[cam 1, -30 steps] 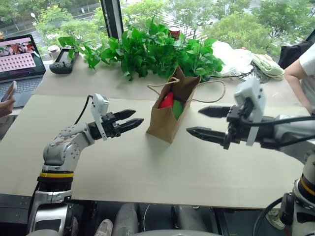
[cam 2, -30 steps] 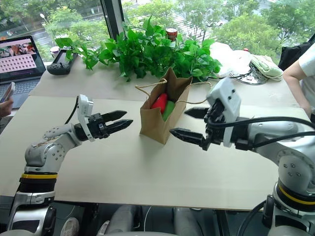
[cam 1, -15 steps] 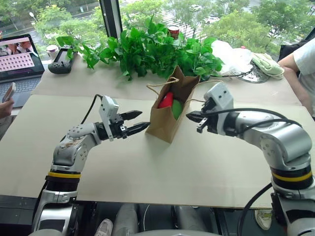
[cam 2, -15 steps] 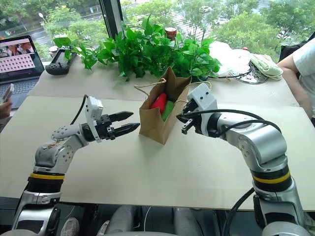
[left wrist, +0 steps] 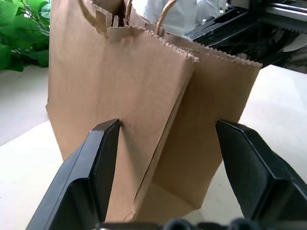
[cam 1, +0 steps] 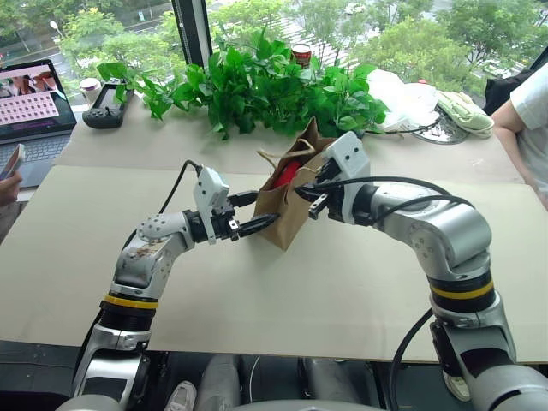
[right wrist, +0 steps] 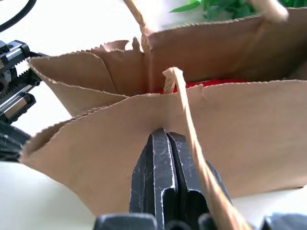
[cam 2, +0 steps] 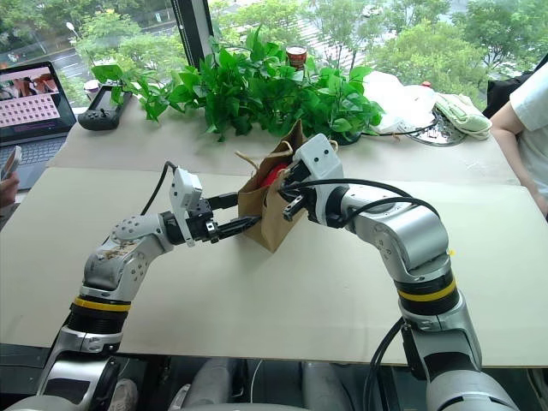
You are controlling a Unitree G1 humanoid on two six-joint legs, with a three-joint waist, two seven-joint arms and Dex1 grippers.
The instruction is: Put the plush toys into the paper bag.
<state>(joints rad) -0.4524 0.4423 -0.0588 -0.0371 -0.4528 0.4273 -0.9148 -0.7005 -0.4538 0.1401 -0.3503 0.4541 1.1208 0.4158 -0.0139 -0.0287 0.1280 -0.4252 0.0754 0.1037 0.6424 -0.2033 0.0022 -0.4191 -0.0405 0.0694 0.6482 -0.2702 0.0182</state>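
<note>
While the paper bag (cam 1: 287, 201) stands at table (cam 1: 257, 291) centre, 6 o'clock of the leafy plants (cam 1: 257, 86), the red plush toy (cam 1: 289, 174) shows inside its mouth. Left gripper (left wrist: 165, 158): fingers apart, straddling the bag's folded side. Right gripper (right wrist: 165, 167): fingers pressed together, against the bag's wall, at its 3 o'clock side.

Daylight is pouring through a wide window (cam 1: 360, 26) running along the 12 o'clock edge, with a dark frame post (cam 1: 195, 30) splitting it and trees showing outside. A pale table (cam 1: 282, 300) is stretching across the room, leafy plants (cam 1: 257, 86) are trailing along its far side, and a laptop (cam 1: 34, 107) is glowing at 10 o'clock.
</note>
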